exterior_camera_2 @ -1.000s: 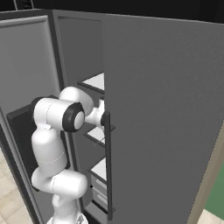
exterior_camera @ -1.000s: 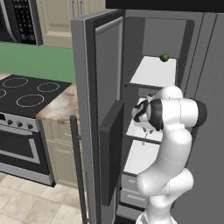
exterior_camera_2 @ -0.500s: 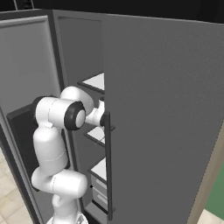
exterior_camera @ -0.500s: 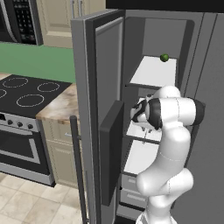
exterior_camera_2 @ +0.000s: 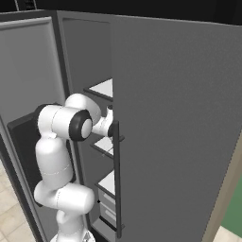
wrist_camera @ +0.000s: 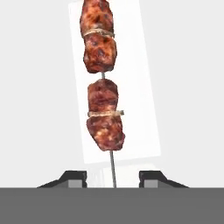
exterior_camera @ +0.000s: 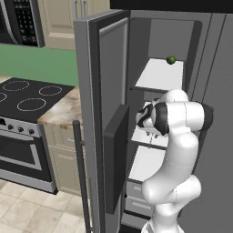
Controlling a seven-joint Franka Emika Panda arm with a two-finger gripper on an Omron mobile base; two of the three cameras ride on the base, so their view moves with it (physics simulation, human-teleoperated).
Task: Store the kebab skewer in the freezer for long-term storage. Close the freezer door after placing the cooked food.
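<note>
kebab skewer [wrist_camera: 104,98] between parted jaws, on white shelf [wrist_camera: 144,109]

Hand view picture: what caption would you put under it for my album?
Thin pale skewer with red-brown meat chunks lying on a white freezer shelf, its stick end between the parted dark fingertips of the gripper.

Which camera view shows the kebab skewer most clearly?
The hand view: the kebab skewer lies against white, its stick between the gripper tips. In both base views the arm covers it.
</note>
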